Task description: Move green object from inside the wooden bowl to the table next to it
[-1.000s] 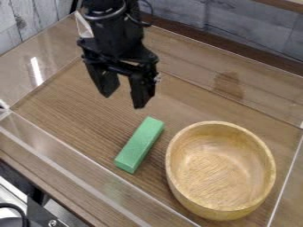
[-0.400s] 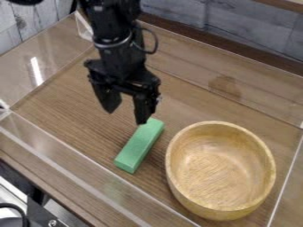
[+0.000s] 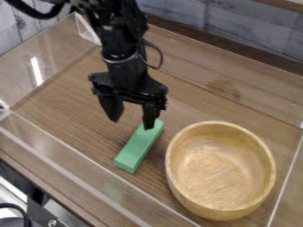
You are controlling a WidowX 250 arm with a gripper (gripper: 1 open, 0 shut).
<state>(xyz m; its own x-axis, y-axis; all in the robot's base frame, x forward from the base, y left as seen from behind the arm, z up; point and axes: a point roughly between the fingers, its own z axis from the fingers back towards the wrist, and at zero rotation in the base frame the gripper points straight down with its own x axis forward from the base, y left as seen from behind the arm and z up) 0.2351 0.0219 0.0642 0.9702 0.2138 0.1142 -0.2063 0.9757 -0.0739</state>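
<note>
Hanging over the upper end of the green block (image 3: 141,145), the fingers (image 3: 131,112) point straight down and stand spread wide, grasping nothing. One dark finger shows to the left and one to the right, with open air between them. The block lies just below and slightly toward the camera from that gap. Its far end sits right under the finger tips, and whether a tip touches it cannot be told from this view.

The block rests flat on the brown surface (image 3: 71,106), not in the bowl (image 3: 221,168). It sits just beside the bowl's left rim, close to it but with a thin strip of wood grain showing between them. Judged against the task, the block does not yet lie where it is meant to end up.

The block's long axis runs on a diagonal, from its upper right end near the fingers down to its lower left end near the front acrylic wall (image 3: 71,173). The two fingers line up roughly across that axis, so they would straddle the narrow width if they dropped. Any grip would fall near the far end and not at the middle, which I judge could let the block tip.

Counts: one arm, one pair of fingers, one green block, one wooden bowl. The bowl is empty. Nothing else loose lies on the surface.
</note>
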